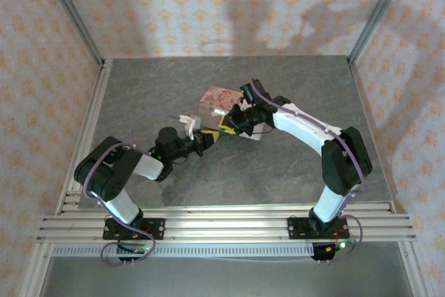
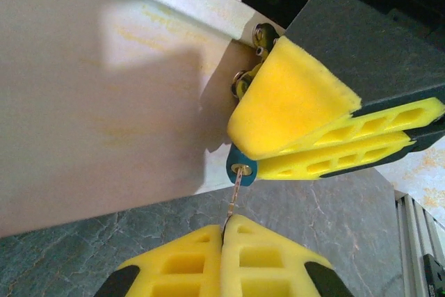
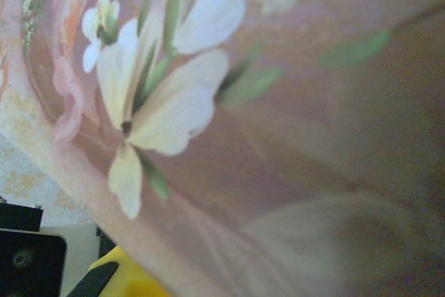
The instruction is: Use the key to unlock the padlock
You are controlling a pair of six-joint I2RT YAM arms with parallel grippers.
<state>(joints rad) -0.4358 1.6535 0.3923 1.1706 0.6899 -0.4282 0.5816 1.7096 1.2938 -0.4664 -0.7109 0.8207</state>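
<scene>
Setting: grey stone-patterned bench (image 1: 174, 88), enclosed by peach wallpapered walls (image 1: 208, 12).

Item 1, padlock (image 2: 235, 165): mid-bench, apparently held clear of the surface. One end of the blue body, with its brass keyway, shows past the right pincer (image 2: 261, 158), which is clamped on it. Some silvery metal (image 2: 243, 83) beyond the foam pad may be the shackle; whether it is latched cannot be told.

Item 2, key (image 2: 236, 189): thin and pale, it spans the gap between the two pincers. Its tip is at the keyway and its other end is pinched in the left pincer (image 2: 224, 226), whose fingers are pressed together on it.

Item 3, pink box (image 3: 278, 137): flower-printed, just beyond the padlock on the far side, close to the right wrist camera.

Status: padlock and key are both grasped, and the key is at the keyway and appears to have entered. Outstanding, by judgement: full seating, the turn, and release of the shackle.
</scene>
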